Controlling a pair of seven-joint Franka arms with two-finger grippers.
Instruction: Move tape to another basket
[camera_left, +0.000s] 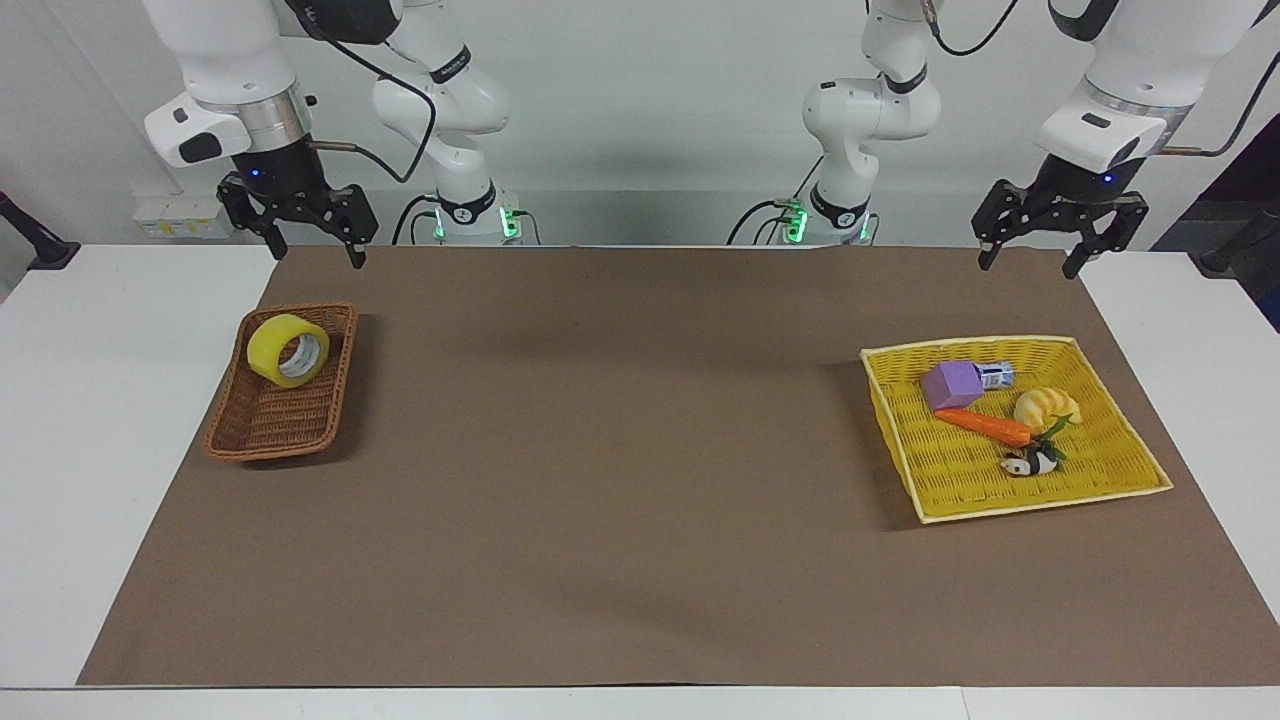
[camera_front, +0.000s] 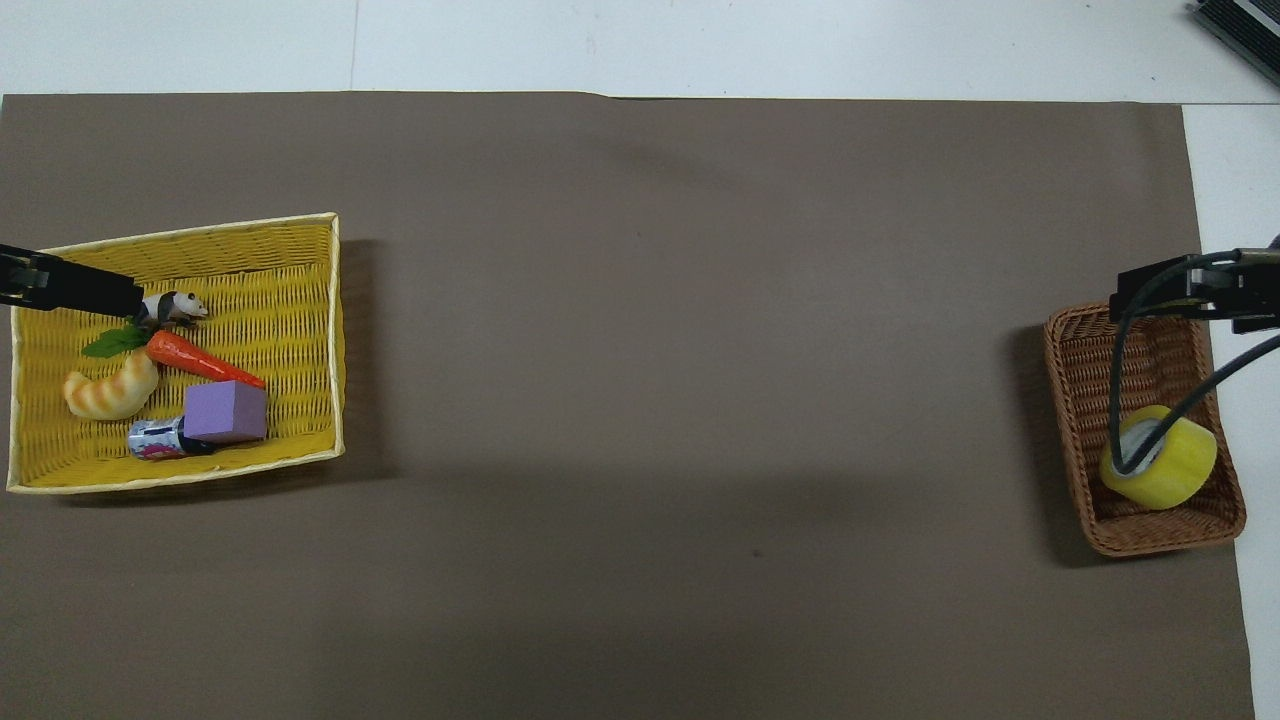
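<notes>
The yellow tape (camera_left: 288, 350) lies tilted in the small brown wicker basket (camera_left: 262, 432), at the basket's end nearer to the robots; it also shows in the overhead view (camera_front: 1172, 468), partly crossed by a cable. My right gripper (camera_left: 314, 252) is open and empty, raised high near the basket's other end, clear of the tape. My left gripper (camera_left: 1028, 264) is open and empty, and waits raised at the left arm's end of the table.
A flat yellow tray basket (camera_left: 1120, 482) at the left arm's end holds a purple block (camera_left: 952, 384), a small can (camera_left: 997, 375), a carrot (camera_left: 985, 425), a croissant toy (camera_left: 1046, 405) and a panda figure (camera_left: 1030, 463). A brown mat (camera_left: 620, 450) covers the table.
</notes>
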